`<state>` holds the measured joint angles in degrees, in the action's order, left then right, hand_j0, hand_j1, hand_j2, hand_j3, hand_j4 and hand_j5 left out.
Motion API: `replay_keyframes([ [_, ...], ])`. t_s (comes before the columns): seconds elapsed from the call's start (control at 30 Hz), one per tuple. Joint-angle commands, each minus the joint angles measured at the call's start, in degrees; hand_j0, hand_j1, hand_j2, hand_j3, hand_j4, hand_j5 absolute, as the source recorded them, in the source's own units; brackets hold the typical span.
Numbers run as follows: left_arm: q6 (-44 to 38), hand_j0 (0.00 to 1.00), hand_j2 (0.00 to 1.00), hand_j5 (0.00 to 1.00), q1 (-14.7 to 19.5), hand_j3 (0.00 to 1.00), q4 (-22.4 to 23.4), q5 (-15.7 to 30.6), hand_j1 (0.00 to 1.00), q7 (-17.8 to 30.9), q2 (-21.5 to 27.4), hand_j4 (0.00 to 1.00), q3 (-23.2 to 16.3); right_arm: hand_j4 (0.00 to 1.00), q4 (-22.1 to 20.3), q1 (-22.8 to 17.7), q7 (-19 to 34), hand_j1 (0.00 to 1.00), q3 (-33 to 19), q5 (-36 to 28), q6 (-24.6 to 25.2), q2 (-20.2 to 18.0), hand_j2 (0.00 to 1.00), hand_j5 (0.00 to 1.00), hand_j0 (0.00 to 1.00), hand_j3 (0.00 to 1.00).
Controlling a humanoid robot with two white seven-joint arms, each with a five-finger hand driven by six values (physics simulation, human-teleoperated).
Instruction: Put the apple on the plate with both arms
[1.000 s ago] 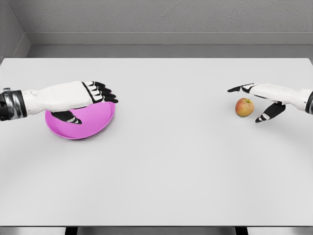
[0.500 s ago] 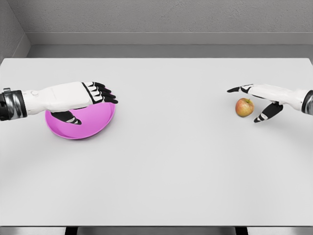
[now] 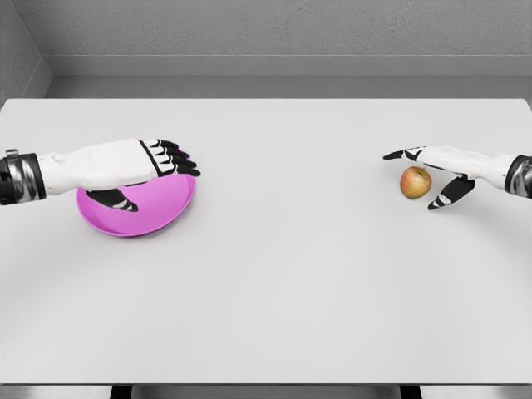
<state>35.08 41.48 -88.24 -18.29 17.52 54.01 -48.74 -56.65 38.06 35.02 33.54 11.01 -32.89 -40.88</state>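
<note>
change: our right hand (image 3: 432,170) has crept closer around the apple (image 3: 416,182), fingers spread, no grip yet | left hand (image 3: 145,166) stays open over the pink plate (image 3: 158,218) | next: we judge grasp is imminent

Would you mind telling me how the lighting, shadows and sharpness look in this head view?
Head view: soft, even light with no glare on the white table; only faint shadows under the apple and beside the pink plate; the left hand and right hand render crisp, nothing is blurred, and the table edges look straight, without visible distortion.
</note>
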Motion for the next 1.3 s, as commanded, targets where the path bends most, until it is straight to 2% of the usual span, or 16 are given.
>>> replay_keyframes([
  [0.0, -0.1, 1.00, 1.00, 1.00, 0.0, 1.00, 0.0, 0.4, 1.00, 0.0, 0.0, 1.00, 0.0, 1.00, 0.2, 0.0, 0.0, 1.00, -0.1, -0.3, 0.2, 0.0, 1.00, 1.00, 1.00, 1.00],
  [0.17, -0.1, 1.00, 1.00, 1.00, 0.0, 1.00, 0.0, 0.4, 1.00, 0.0, 0.0, 1.00, 0.0, 1.00, 0.6, 0.2, 0.0, 1.00, -0.1, 0.0, 0.1, 0.1, 1.00, 1.00, 1.00, 1.00],
  [0.27, -0.1, 1.00, 1.00, 1.00, 0.0, 1.00, 0.0, 0.4, 1.00, 0.0, 0.0, 1.00, 0.0, 0.87, 0.6, 0.2, 0.0, 0.87, -0.1, 0.0, 0.1, 0.4, 0.87, 0.87, 0.87, 0.87],
  [0.37, -0.1, 1.00, 1.00, 1.00, -0.1, 1.00, 0.0, 0.4, 1.00, 0.0, 0.0, 1.00, 0.0, 0.80, 0.6, 0.2, 0.0, 0.80, -0.1, 0.0, 0.0, 0.4, 0.80, 0.80, 0.80, 0.80],
  [0.43, -0.1, 1.00, 1.00, 1.00, -0.1, 1.00, 0.0, 0.4, 1.00, 0.0, 0.0, 1.00, 0.0, 0.69, 0.6, 0.2, 0.0, 0.69, -0.1, 0.0, -0.1, 0.4, 0.69, 0.69, 0.69, 0.69],
  [0.53, -0.1, 1.00, 1.00, 1.00, -0.1, 1.00, 0.0, 0.4, 1.00, 0.0, 0.0, 1.00, 0.0, 0.69, 0.6, 0.2, 0.0, 0.69, -0.1, 0.0, -0.1, 0.5, 0.69, 0.69, 0.69, 0.69],
  [0.63, -0.1, 1.00, 1.00, 1.00, -0.1, 1.00, 0.1, 0.4, 1.00, 0.0, 0.0, 1.00, 0.0, 0.59, 0.6, 0.2, 0.0, 0.59, -0.1, 0.0, -0.2, 0.9, 0.59, 0.59, 0.59, 0.59],
  [0.77, -0.1, 1.00, 1.00, 1.00, -0.1, 1.00, 0.1, 0.4, 1.00, 0.0, 0.0, 1.00, 0.0, 0.58, 0.6, 0.1, 0.0, 0.58, -0.1, 0.0, -0.3, 1.0, 0.58, 0.58, 0.58, 0.58],
  [0.83, -0.1, 1.00, 1.00, 1.00, 0.0, 1.00, 0.1, 0.4, 1.00, 0.0, 0.0, 1.00, 0.0, 0.58, 0.7, 0.1, 0.0, 0.58, -0.1, -0.1, -2.1, 1.8, 0.58, 0.58, 0.58, 0.58],
  [0.93, -0.1, 1.00, 1.00, 1.00, 0.0, 1.00, 0.0, 0.4, 1.00, 0.0, 0.0, 1.00, 0.0, 0.55, 0.6, 0.2, 0.0, 0.55, -0.2, -0.3, -2.1, 1.9, 0.55, 0.55, 0.55, 0.55],
  [0.97, -0.1, 1.00, 1.00, 1.00, 0.0, 1.00, 0.1, 0.4, 1.00, 0.0, 0.0, 1.00, 0.0, 0.49, 0.6, 0.2, 0.0, 0.49, -0.2, -0.6, -2.1, 1.9, 0.49, 0.49, 0.49, 0.49],
  [1.03, -0.1, 1.00, 1.00, 1.00, -0.1, 1.00, 0.0, 0.4, 1.00, 0.0, 0.0, 1.00, 0.0, 0.47, 0.4, 0.1, 0.0, 0.47, -0.4, -1.0, -2.1, 1.9, 0.47, 0.47, 0.47, 0.47],
  [1.1, -0.1, 1.00, 1.00, 1.00, -0.1, 1.00, 0.1, 0.4, 1.00, 0.0, 0.0, 1.00, 0.0, 0.47, -2.7, 0.2, 0.0, 0.47, -0.1, -4.1, -2.1, 3.9, 0.47, 0.47, 0.47, 0.47],
  [1.2, -0.1, 1.00, 1.00, 1.00, 0.0, 1.00, 0.0, 0.4, 1.00, 0.0, 0.0, 1.00, 0.0, 0.47, -20.4, 1.0, 0.0, 0.47, 7.4, -8.9, -2.1, 3.8, 0.47, 0.47, 0.47, 0.47],
  [1.23, -0.1, 1.00, 1.00, 1.00, 0.0, 1.00, 0.0, 0.4, 1.00, 0.0, 0.0, 1.00, 0.0, 0.46, -23.7, 1.4, 0.0, 0.46, 7.9, -9.0, -2.1, 4.0, 0.46, 0.46, 0.46, 0.46],
  [1.27, -0.1, 1.00, 1.00, 1.00, -0.1, 1.00, 0.0, 0.4, 1.00, 0.0, 0.0, 1.00, 0.0, 0.46, -25.1, 1.6, 0.0, 0.46, 7.9, -9.0, -2.1, 4.3, 0.46, 0.46, 0.46, 0.46],
])
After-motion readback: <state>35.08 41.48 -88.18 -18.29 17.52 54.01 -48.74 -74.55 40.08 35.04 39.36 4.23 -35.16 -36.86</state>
